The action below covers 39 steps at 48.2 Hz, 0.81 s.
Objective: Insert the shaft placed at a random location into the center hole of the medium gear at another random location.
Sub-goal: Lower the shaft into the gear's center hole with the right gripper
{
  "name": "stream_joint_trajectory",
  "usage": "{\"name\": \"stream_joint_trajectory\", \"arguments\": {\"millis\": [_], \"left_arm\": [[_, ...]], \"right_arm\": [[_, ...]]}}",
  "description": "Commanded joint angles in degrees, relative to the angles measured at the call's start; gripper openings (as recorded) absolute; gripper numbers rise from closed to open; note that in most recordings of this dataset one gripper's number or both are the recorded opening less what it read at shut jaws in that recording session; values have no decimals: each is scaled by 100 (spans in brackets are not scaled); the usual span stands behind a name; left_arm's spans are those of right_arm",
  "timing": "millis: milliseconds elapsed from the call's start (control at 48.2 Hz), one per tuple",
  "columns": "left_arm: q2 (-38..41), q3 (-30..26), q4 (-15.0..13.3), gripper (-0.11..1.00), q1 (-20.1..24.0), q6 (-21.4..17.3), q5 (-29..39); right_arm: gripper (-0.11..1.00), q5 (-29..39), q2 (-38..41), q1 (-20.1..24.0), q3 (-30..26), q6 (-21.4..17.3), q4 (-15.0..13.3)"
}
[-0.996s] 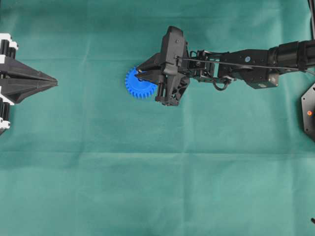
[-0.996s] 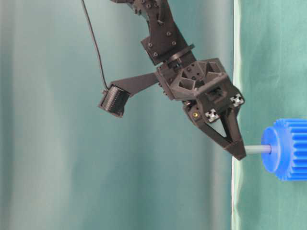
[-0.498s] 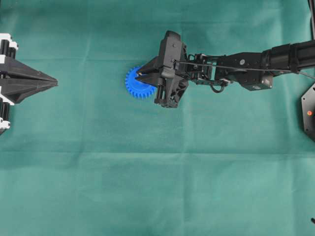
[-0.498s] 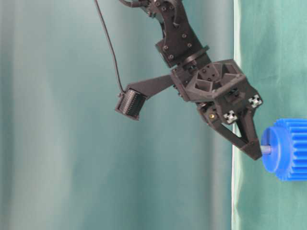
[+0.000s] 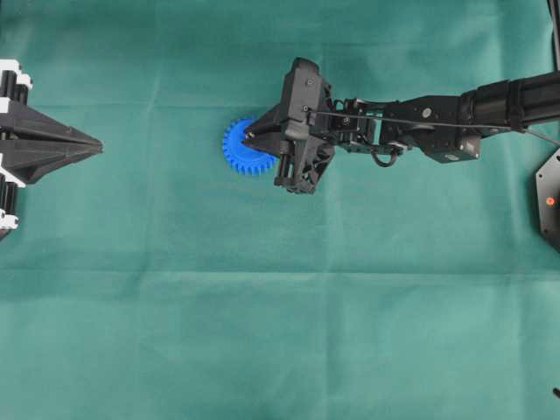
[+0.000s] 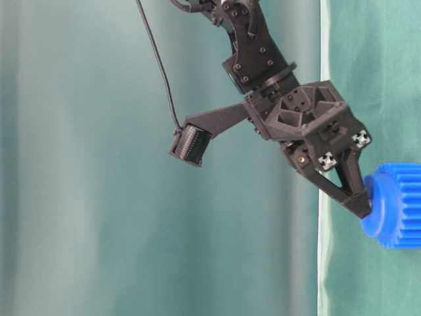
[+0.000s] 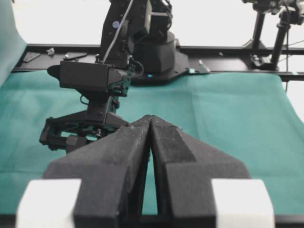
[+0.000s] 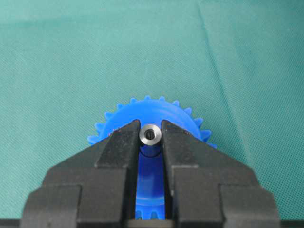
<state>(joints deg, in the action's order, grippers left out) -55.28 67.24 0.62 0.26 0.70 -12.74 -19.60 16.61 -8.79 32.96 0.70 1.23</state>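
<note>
The medium gear [image 5: 238, 150] is a bright blue toothed wheel lying flat on the green cloth, also in the table-level view [image 6: 398, 205] and the right wrist view [image 8: 148, 110]. My right gripper [image 5: 250, 137] [image 6: 364, 208] [image 8: 150, 135] is directly over its hub, shut on the shaft [image 8: 150, 134], whose silvery round end shows between the fingertips [image 8: 122, 142]. From the table-level view the fingertips touch the hub and no shaft length shows. The center hole is hidden under the shaft. My left gripper [image 5: 94, 144] [image 7: 150, 119] rests shut and empty at the far left.
Green cloth [image 5: 280, 315] covers the table. A black device with a red light [image 5: 549, 199] sits at the right edge. The right arm's black base [image 7: 153, 52] stands across the table in the left wrist view.
The right gripper has come down onto the gear. The stretch of shaft that showed between fingertips and hub has gone into the hub. The left gripper has not moved.
</note>
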Motion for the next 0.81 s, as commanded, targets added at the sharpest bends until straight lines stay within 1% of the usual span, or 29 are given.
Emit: {"name": "stream_joint_trajectory", "arguments": {"millis": [0, 415, 477, 498, 519, 561, 664, 685, 727, 768, 789], "left_arm": [[44, -114, 9, 0, 9, 0, -53], [35, -123, 9, 0, 9, 0, -44], [35, -114, 9, 0, 9, 0, -44], [44, -123, 0, 0, 9, 0, -44], [35, -114, 9, 0, 9, 0, -44], [35, -114, 9, 0, 9, 0, -44], [35, -114, 9, 0, 9, 0, -35], [44, -123, 9, 0, 9, 0, -44], [35, -114, 9, 0, 9, 0, -44], [35, -114, 9, 0, 9, 0, -35], [35, -123, 9, 0, 9, 0, -44]], "right_arm": [[14, -53, -79, 9, -62, -97, 18], [14, -62, -62, 0, -62, -97, 18], [15, -70, -70, 9, -70, -105, 18], [16, -70, -70, 9, -70, -105, 18], [20, -70, -70, 9, -62, -105, 18], [30, -79, -70, 0, -70, -105, 18], [60, -79, -70, 9, -79, -105, 18], [68, -79, -70, 9, -79, -105, 18], [79, -79, -70, 9, -88, -105, 18], [88, -62, -70, 9, -88, -105, 18], [91, -62, -79, 9, -97, -105, 18]]}}
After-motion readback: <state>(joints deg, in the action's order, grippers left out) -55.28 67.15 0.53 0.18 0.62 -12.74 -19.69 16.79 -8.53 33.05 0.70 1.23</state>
